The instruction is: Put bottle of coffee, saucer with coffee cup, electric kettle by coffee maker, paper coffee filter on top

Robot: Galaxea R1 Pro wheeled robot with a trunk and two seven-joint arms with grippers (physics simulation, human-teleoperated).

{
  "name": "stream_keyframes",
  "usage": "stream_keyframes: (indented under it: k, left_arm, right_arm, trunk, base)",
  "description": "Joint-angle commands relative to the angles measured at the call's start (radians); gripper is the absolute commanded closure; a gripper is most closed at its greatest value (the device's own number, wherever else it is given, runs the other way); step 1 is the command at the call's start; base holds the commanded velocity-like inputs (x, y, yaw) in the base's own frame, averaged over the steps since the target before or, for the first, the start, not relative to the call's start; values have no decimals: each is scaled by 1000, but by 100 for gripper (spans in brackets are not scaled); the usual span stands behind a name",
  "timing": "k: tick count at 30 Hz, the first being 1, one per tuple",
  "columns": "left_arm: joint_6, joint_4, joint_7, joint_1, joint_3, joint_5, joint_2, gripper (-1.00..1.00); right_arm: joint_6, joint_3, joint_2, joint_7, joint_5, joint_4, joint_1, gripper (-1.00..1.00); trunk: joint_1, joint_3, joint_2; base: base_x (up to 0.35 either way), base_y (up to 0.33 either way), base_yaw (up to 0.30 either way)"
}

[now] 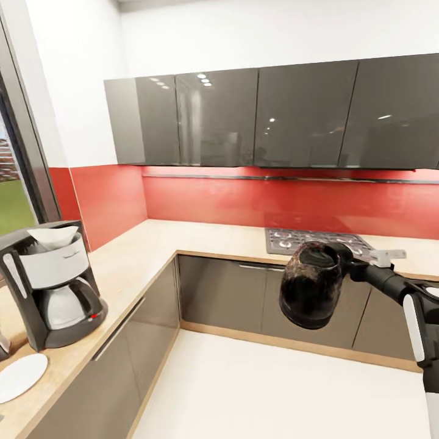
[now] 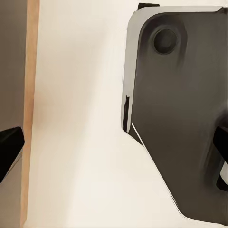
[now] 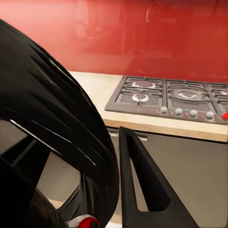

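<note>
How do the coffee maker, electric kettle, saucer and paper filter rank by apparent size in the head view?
1. coffee maker
2. electric kettle, carried nearer the camera, so unsure
3. saucer, partly cut off
4. paper coffee filter

We see bright, even light; ceiling spots glare on the glossy cabinets (image 1: pixel 274 116); wrist views blur up close.

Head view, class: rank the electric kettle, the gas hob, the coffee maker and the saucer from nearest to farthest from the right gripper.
1. Electric kettle, held in the right gripper.
2. Gas hob, on the back counter just behind.
3. Coffee maker, on the left counter.
4. Saucer, at the left counter's near end.
</note>
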Motion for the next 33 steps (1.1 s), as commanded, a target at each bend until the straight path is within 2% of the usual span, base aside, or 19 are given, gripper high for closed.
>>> stream_keyframes:
  k: [1,33]
  left_arm:
    - [5,-1,-4,0,9,-10,0,-100]
    - [3,-1,-2,0,10,-5,0,-100]
  right_arm:
    - [5,-2,0,8,0,-1,-1,100]
    - [5,-2,0,9,0,-1,-1,100]
  trunk:
    - [1,0,-1]
    - [1,0,-1]
  base:
    - [311,-182,0]
    - [292,-204,0]
